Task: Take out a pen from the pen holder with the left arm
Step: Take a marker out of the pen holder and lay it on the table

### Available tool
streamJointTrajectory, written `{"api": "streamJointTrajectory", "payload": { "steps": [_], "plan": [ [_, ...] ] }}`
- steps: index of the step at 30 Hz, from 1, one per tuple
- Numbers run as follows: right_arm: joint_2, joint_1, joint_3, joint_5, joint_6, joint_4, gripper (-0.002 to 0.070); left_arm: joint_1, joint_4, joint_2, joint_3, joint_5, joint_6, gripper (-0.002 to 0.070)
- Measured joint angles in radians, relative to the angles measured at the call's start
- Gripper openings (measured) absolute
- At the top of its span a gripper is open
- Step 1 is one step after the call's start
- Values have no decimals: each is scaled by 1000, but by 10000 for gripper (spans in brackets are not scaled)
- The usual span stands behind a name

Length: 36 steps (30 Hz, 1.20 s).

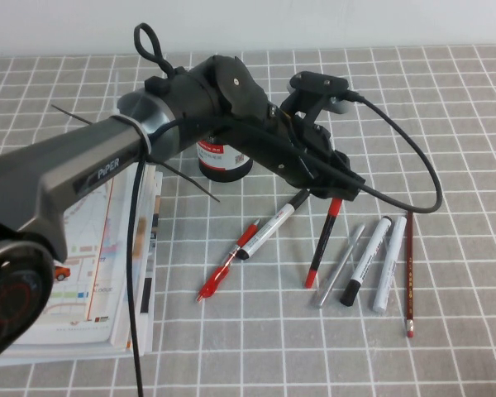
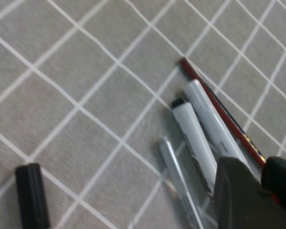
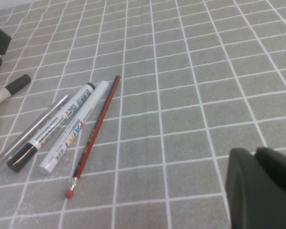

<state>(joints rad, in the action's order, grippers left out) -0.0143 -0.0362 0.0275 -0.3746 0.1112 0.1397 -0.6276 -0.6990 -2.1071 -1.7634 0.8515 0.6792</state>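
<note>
My left gripper (image 1: 335,195) reaches out over the table to the right of the pen holder (image 1: 224,161), a black cup with a white and red label, half hidden behind the arm. The gripper is shut on a red pen (image 1: 322,244) that hangs slanting down, its red tip near the table. In the left wrist view a sliver of the red pen (image 2: 275,197) shows between the dark fingers (image 2: 238,195) of the left gripper (image 2: 262,174). My right gripper (image 3: 257,157) hovers low over bare tiles to the right of the loose pens, shut and empty.
Several pens lie on the tiled table: a red pen (image 1: 226,266), a black-capped marker (image 1: 269,230), a silver pen (image 1: 339,266), two white markers (image 1: 365,260) (image 1: 387,265) and a red pencil (image 1: 409,273). An open booklet (image 1: 107,273) lies at the left.
</note>
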Motion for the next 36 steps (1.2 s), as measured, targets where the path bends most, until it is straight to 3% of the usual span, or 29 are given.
{"api": "streamJointTrajectory", "payload": {
  "steps": [11, 13, 18, 24, 27, 32, 36],
  "plan": [
    [0, 0, 0, 0, 0, 0, -13, -7, -8, -39, -8, -63, 0, 81],
    [0, 0, 0, 0, 0, 0, -13, -7, 0, -50, -8, -61, 0, 121],
    [0, 0, 0, 0, 0, 0, -13, -7, 11, -62, -8, -63, 4, 300],
    [0, 0, 0, 0, 0, 0, -13, -7, 11, -60, -8, -81, 4, 366],
    [0, 0, 0, 0, 0, 0, -13, -7, 17, -30, -8, -81, 11, 333],
    [0, 0, 0, 0, 0, 0, -13, -7, 76, 126, -6, -79, 47, 70],
    [0, 0, 0, 0, 0, 0, -13, -7, 113, 307, 22, -70, 46, 13]
  ]
}}
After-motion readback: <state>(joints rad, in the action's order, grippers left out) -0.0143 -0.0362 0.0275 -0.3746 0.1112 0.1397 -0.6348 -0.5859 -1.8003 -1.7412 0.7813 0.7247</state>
